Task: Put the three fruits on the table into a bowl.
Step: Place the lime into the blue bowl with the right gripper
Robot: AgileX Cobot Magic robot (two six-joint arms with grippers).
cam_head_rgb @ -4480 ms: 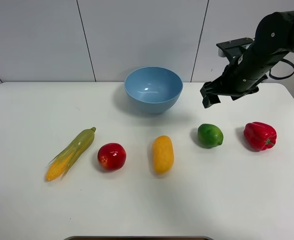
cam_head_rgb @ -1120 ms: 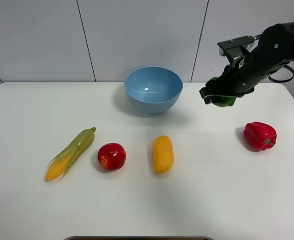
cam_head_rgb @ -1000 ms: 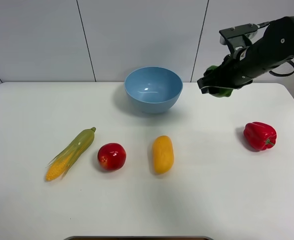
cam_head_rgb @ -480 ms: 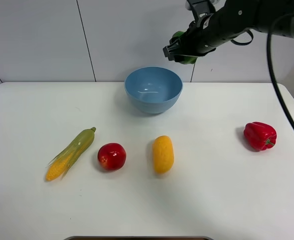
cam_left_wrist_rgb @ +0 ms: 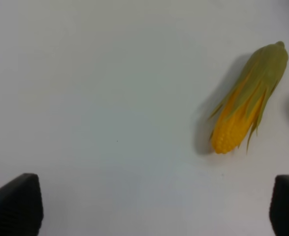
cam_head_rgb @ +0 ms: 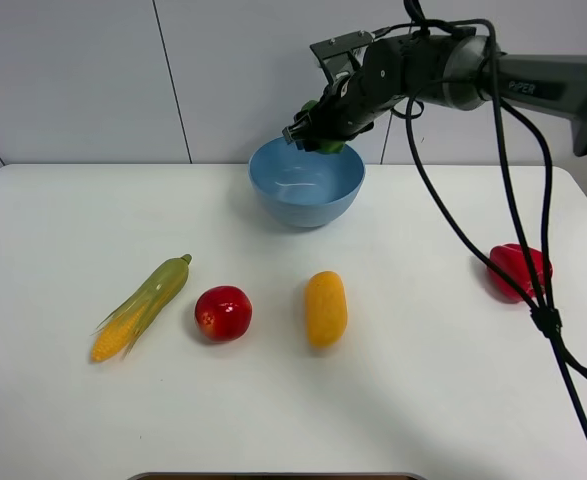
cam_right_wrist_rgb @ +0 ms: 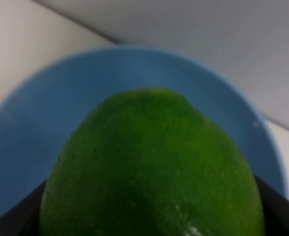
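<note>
Your right gripper clasps the small glossy green lime above the round light-blue bowl; your left gripper has its jaws spread wide.

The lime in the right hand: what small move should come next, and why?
Probably keep the right hand shut and lower the lime before letting go: the hand holds it above the blue bowl, and the wrist view shows the bowl's inside right behind it.

A yellow corn cob in a green husk lies on the smooth white table, its shadow beside it; the left gripper's dark ribbed fingertips stand wide apart, only tabletop between them.
</note>
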